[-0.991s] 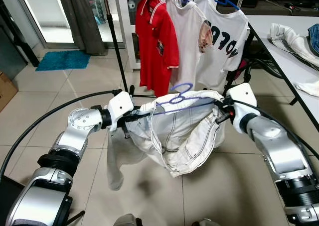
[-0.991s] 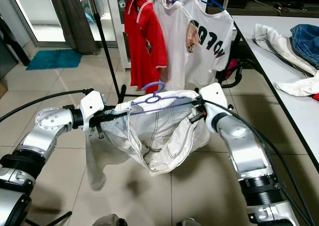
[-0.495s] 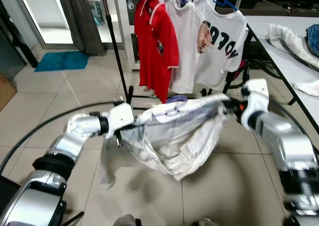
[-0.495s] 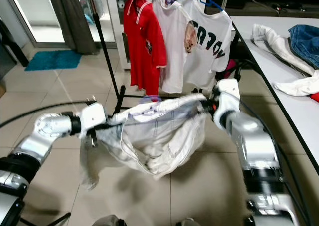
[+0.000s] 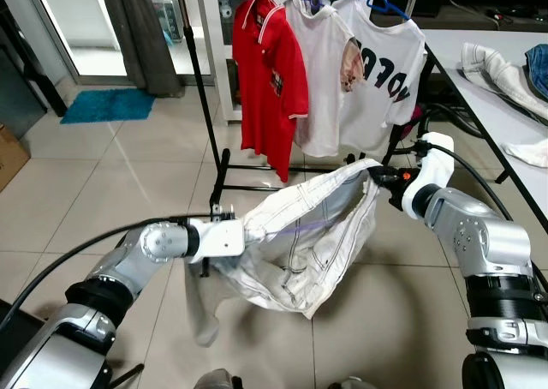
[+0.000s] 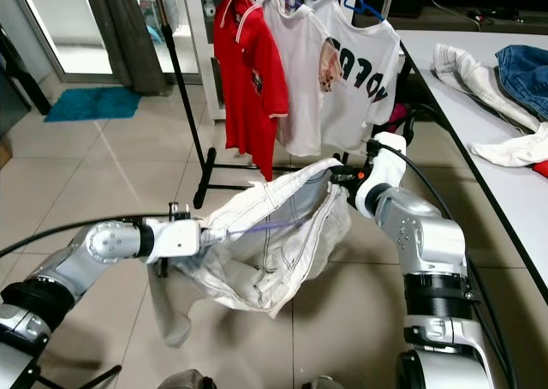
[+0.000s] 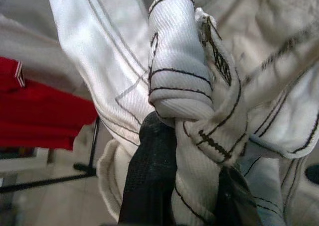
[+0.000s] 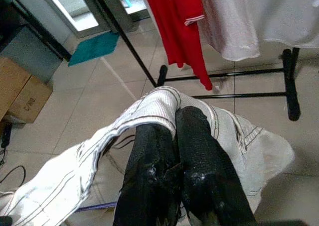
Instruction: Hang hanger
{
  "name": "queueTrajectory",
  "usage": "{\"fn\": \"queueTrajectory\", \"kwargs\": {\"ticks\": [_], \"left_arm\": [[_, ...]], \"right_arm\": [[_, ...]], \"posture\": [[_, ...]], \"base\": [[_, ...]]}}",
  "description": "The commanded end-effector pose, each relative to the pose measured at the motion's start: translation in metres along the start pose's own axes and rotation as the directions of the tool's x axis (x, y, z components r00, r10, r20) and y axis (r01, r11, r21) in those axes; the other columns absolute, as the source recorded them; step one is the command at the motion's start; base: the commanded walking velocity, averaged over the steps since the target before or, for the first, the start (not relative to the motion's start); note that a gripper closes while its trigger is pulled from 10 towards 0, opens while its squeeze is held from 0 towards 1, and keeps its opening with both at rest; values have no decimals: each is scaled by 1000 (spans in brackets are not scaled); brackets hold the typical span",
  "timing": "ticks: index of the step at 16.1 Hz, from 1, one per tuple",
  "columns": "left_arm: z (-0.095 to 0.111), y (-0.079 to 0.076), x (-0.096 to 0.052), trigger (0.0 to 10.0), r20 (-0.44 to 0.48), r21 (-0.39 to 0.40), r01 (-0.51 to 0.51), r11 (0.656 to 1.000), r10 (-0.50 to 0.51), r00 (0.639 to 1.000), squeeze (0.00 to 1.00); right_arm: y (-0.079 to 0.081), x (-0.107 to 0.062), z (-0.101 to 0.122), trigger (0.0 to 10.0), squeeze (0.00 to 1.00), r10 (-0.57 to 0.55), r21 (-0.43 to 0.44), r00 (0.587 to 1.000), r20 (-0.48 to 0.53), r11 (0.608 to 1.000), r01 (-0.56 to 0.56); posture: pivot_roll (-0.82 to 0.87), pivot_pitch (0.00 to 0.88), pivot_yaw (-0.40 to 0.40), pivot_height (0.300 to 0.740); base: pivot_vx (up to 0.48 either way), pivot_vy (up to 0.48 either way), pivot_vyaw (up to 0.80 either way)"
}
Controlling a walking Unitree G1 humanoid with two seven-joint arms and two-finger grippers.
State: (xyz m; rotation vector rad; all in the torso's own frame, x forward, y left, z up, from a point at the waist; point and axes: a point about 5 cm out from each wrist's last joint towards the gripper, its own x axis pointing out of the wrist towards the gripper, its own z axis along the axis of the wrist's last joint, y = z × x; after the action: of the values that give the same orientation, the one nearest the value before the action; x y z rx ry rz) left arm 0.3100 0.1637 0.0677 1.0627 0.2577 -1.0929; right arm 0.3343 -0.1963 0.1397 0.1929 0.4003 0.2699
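White trousers (image 5: 300,243) on purple hanger (image 5: 291,229) held at frame centre, stretched between both pincers. Left pincer (image 7: 184,151) clamped on waistband, right pincer (image 8: 174,136) clamped on other end. Step judged: carrying. Next: hanger to be lifted toward rack (image 5: 201,80), upper centre.

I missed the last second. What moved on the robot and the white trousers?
The left tool dropped lower and the right tool kept its height, tilting the white trousers. The purple hanger's hook no longer sticks up. Both tools stayed clamped on the waistband; the shirts hang unchanged.
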Motion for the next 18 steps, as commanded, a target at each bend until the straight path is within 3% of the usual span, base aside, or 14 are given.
{"fn": "queueTrajectory", "kwargs": {"ticks": [1,4,5,8,9,10,12,14,15,18], "left_arm": [[-14,-5,-4,0,-86,12,0,1000,1,996,0],[-26,-8,-7,0,-162,7,-51,999,52,985,0],[-30,-6,-8,0,-181,24,-122,992,124,976,0],[-25,0,-8,0,-106,-35,-240,970,236,966,0],[-24,6,-11,0,-69,-109,-332,937,327,943,0],[-24,7,-12,0,-64,-114,-341,933,336,940,0],[-18,16,-20,0,48,-246,-396,885,419,907,0],[-16,22,-24,0,81,-274,-403,873,439,895,0],[-11,29,-27,0,139,-344,-387,855,455,880,0],[-5,38,-27,0,181,-422,-349,837,455,872,0]], "right_arm": [[-5,-3,16,0,0,-23,35,998,58,999,21],[-12,-5,20,0,0,-50,63,996,73,997,45],[-15,-6,22,0,0,-59,73,995,79,996,54],[-17,-7,22,0,0,-65,75,995,81,995,59],[-18,-8,22,0,0,-70,86,994,84,994,62],[-18,-8,22,0,0,-70,87,994,84,994,63],[-21,-11,20,0,0,-75,85,994,78,994,69],[-21,-12,18,0,0,-74,83,995,72,994,68],[-19,-13,16,0,0,-65,80,996,62,995,60],[-11,-12,18,0,0,-33,73,997,71,997,28]], "posture": [[-24,0,21,740],[-23,0,22,740],[-24,0,22,740],[-21,0,20,740],[-20,0,20,740],[-20,0,20,740],[-20,0,20,740],[-19,0,20,740],[-19,0,18,740],[-17,0,20,740]], "base": [[0,0,0],[0,0,0],[0,0,0],[0,0,0],[0,0,0],[0,0,0],[0,0,0],[0,0,0],[0,0,0],[0,0,0]]}}
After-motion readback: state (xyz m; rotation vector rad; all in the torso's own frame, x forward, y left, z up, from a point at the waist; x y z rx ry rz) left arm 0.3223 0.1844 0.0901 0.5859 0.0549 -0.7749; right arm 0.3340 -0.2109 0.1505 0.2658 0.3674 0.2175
